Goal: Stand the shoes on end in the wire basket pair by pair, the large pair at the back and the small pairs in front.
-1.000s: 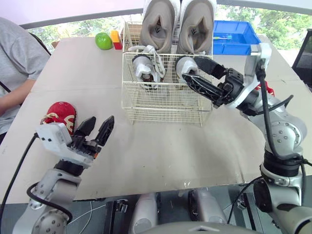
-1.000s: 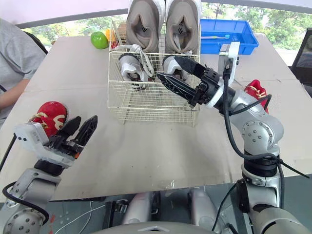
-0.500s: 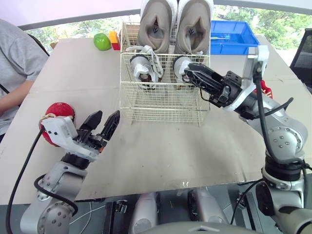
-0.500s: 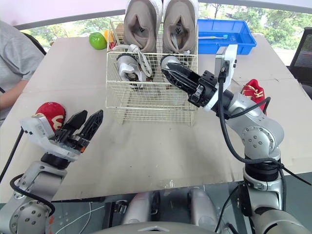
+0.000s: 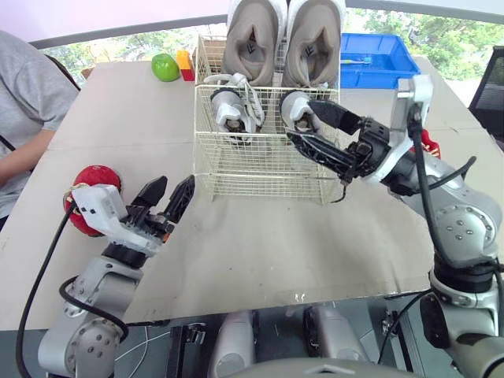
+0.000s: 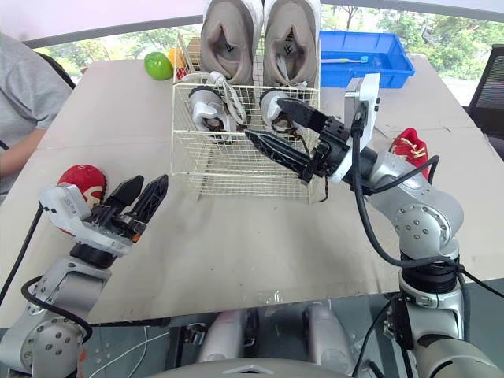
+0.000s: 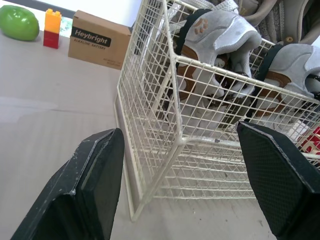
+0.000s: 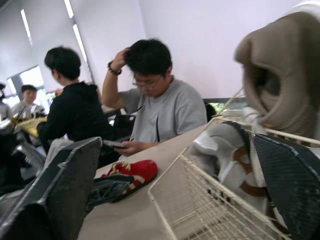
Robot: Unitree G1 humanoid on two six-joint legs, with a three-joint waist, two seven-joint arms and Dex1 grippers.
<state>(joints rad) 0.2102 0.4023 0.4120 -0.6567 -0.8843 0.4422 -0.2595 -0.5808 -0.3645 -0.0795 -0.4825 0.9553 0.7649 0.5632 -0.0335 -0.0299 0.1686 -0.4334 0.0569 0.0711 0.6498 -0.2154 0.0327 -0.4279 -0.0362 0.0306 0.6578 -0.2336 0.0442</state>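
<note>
At the far left a person in a grey shirt sits at the edge of the desk. Just in from there, one red shoe lies on the desk, close behind my left arm. My left gripper hovers over the desk in front of the wire basket's left front corner. Its two fingers are spread wide and hold nothing.

At the back of the desk, left of the basket, sit a green apple, a yellow-and-red block and a cardboard box.

The wire basket stands in the middle. The large beige pair stands on end at its back, rising well above the rim. The small grey pair stands on end in front of it, the two shoes side by side against the front wall.

My right gripper is at the basket's right front part. Its fingers are spread and empty: the upper one reaches over the rim just beside the right grey shoe, and the lower one lies outside the front wall. I cannot tell whether either finger touches the shoe.

Behind the basket to the right is a blue bin. The other red shoe lies on the desk behind my right arm, well apart from the first.
</note>
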